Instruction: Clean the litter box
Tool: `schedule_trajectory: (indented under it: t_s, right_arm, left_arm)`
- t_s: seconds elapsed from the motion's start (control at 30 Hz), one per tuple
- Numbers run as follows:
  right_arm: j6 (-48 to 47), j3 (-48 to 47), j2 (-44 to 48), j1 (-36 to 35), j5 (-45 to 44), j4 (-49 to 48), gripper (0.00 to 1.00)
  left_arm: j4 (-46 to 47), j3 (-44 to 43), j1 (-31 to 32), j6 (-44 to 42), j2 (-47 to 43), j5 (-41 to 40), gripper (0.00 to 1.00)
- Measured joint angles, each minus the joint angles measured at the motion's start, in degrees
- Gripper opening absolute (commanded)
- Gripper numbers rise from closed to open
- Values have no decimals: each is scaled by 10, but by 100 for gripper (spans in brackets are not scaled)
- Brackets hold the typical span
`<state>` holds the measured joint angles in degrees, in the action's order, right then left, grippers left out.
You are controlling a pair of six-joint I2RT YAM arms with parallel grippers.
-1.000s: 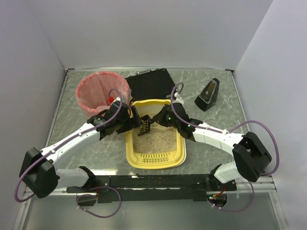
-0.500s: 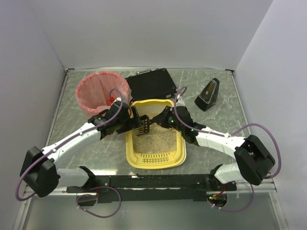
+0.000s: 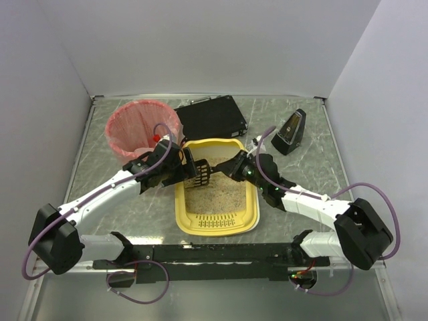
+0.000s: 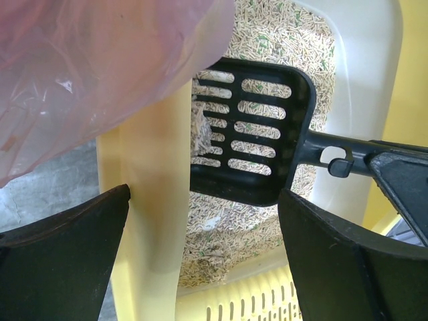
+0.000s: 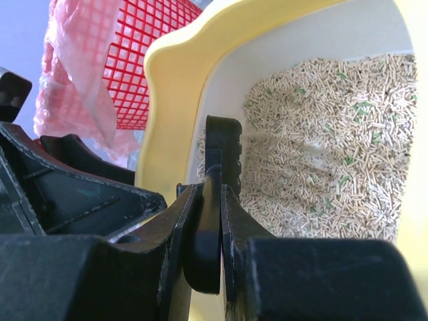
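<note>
At the far left of the tabletop (image 3: 100, 194) we see a round bin (image 3: 142, 129) lined with a pink bag. The left arm reaches in from the near left corner. Its gripper (image 3: 189, 170) stands wide and holds nothing. In the left wrist view we see its two fingers (image 4: 73, 241) well apart, one outside the litter box's left wall and one over the litter, so that the yellow rim runs between them.

The litter box (image 3: 200, 229) sits at the middle of the tabletop, its slotted strip at the near end and its far end just beside a flat black case (image 3: 210, 119). Beige litter (image 3: 217, 194) covers its floor.

Above the litter at the box's far left corner is a black slotted scoop (image 3: 202, 175), with a few pellets and a pale clump against its slots in the left wrist view. The right gripper (image 3: 224, 166) is clamped on the scoop's handle; the right wrist view shows both fingers (image 5: 184, 221) pressed against the thin handle, with the scoop head edge-on beyond them.

Farther right, a small black wedge-shaped object (image 3: 289, 132) stands apart from the box.
</note>
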<state>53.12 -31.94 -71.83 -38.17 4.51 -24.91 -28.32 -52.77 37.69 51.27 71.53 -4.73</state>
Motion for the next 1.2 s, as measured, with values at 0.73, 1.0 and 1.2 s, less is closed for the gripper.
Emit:
schedule_trajectory:
  t_s: [0.73,1.0,1.2]
  right_arm:
    - [10,49,126,47,3,13,0]
    - [8,73,166,64,-1,54,0]
    - [6,73,200,70,0,72,0]
  left_arm:
    - [-5,-8,0,-2,0,-1,97]
    - [-6,-11,0,-2,9,-1,97]
    - [-5,-11,-1,-2,12,-1,97]
